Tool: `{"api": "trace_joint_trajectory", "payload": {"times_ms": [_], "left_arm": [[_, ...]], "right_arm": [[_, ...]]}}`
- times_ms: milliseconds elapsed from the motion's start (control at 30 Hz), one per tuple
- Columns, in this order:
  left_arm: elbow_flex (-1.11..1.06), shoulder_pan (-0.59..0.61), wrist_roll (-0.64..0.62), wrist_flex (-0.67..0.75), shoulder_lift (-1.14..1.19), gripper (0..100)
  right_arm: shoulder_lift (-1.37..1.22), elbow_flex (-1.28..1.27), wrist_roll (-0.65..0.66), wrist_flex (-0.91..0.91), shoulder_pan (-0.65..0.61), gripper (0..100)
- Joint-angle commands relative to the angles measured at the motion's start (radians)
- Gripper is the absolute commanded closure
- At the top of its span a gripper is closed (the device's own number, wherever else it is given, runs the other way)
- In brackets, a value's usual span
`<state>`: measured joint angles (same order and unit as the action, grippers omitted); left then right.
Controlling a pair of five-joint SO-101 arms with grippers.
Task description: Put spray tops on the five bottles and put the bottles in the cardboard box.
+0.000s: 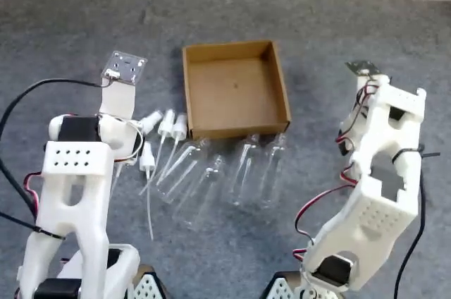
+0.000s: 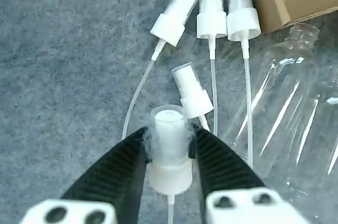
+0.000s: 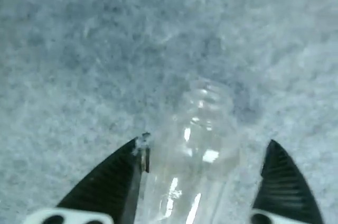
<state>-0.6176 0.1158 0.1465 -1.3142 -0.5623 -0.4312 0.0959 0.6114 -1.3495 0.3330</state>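
While clamped as now, spray top [image 2: 170,174]: pinched at the cap between the jaws of left pincer [image 2: 170,134], low centre of the left wrist view, dip tube running off the bottom edge. Lifted, not resting.
Right pincer [image 3: 206,147]: jaws spread wide, one on either side of a clear bottle [image 3: 207,102] at lower centre of the right wrist view. Threaded neck bare and aimed up-frame. Gripping nothing.
Loose tops [image 2: 211,15]: four across the upper half of the left wrist view, tubes trailing down-frame, just beside clear bottles at right.
Lying bottles [image 1: 243,168]: flat on the counter [image 1: 70,31], centre of the high view, just below the box, none capped.
Cardboard box [image 1: 236,130]: upper centre of the high view, no bottle inside yet.
Step in hand, as judged: marrying the first top to a neck.
Doing it well: close the right jaws on the bottle body below the shoulder, firm but not crushing. Tip the neck toward the left arm. Thread the tube tip into the mouth first, keeping the tube in line with the neck. Seat the collar squarely, then twist.
Likely trouble: thin tube bending or snagging on the rim, smooth bottle rolling or slipping in the jaws.
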Motion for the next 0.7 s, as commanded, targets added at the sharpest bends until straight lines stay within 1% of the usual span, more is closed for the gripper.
{"api": "trace_joint_trajectory", "payload": {"times_ms": [0, 200, 267, 367, 433, 500, 567, 667], "left_arm": [[0.004, -0.018, -0.009, 0.003, -0.021, 100], [0.012, -0.018, -0.011, 0.017, -0.024, 100], [0.051, -0.016, -0.011, 0.012, -0.025, 100], [0.150, -0.018, -0.025, -0.026, -0.027, 100], [0.229, -0.015, -0.064, -0.055, -0.027, 100], [0.305, -0.013, -0.092, -0.077, -0.027, 100], [0.361, -0.013, -0.123, -0.084, -0.033, 100], [0.392, -0.013, -0.166, -0.077, -0.102, 100]], "right_arm": [[0.018, 0.059, 0.021, -0.012, -0.016, 86.4], [0.022, 0.059, 0.014, -0.035, -0.008, 99.3], [0.038, 0.094, -0.008, -0.096, -0.015, 99.4], [0.150, 0.209, -0.066, -0.165, -0.073, 99.4], [0.263, 0.240, -0.114, -0.179, -0.142, 99.4], [0.390, 0.206, -0.169, -0.176, -0.229, 99.4], [0.519, 0.125, -0.213, -0.159, -0.340, 99.4], [0.710, -0.076, -0.276, -0.045, -0.503, 99.4]]}}
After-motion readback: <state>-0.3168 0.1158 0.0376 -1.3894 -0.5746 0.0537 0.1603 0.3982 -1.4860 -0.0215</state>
